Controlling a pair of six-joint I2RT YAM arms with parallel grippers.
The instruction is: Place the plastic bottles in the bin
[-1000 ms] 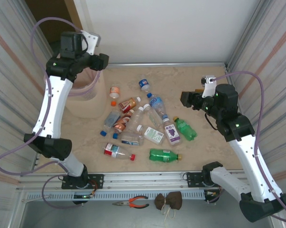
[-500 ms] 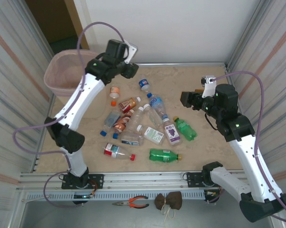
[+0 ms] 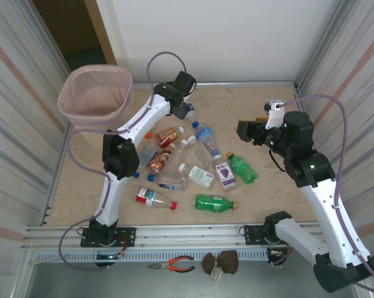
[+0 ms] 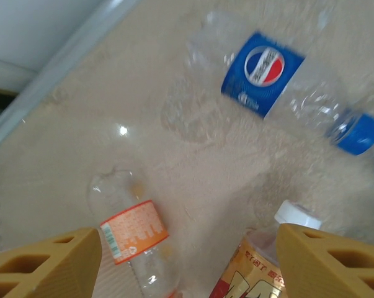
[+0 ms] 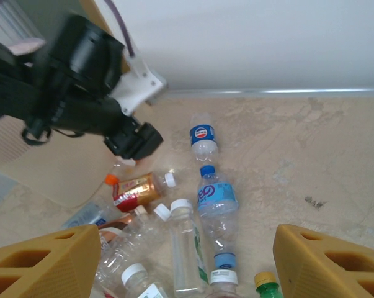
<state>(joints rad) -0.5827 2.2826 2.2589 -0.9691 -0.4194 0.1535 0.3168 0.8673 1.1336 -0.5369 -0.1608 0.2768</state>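
Observation:
Several plastic bottles (image 3: 193, 158) lie scattered in a heap mid-floor. The pink bin (image 3: 93, 93) stands at the far left corner. My left gripper (image 3: 185, 112) hovers over the heap's far end, open (image 4: 187, 267) and holding nothing. Below it lie a Pepsi-labelled bottle (image 4: 267, 68), an orange-labelled bottle (image 4: 131, 233) and a gold-labelled bottle (image 4: 261, 273). My right gripper (image 3: 244, 130) hangs open (image 5: 187, 267) to the right of the heap, facing a blue-labelled bottle (image 5: 216, 198) and a clear white-capped one (image 5: 185, 248).
Two green bottles (image 3: 242, 167) (image 3: 214, 202) and a red-capped bottle (image 3: 152, 198) lie toward the near side. Corrugated walls close in left and right, a white wall behind. Pliers (image 3: 172, 266) and a brown lump (image 3: 219, 262) rest on the front ledge.
My left arm has swung from above the bin to the right and down over the far end of the bottle heap. The right arm has not moved.

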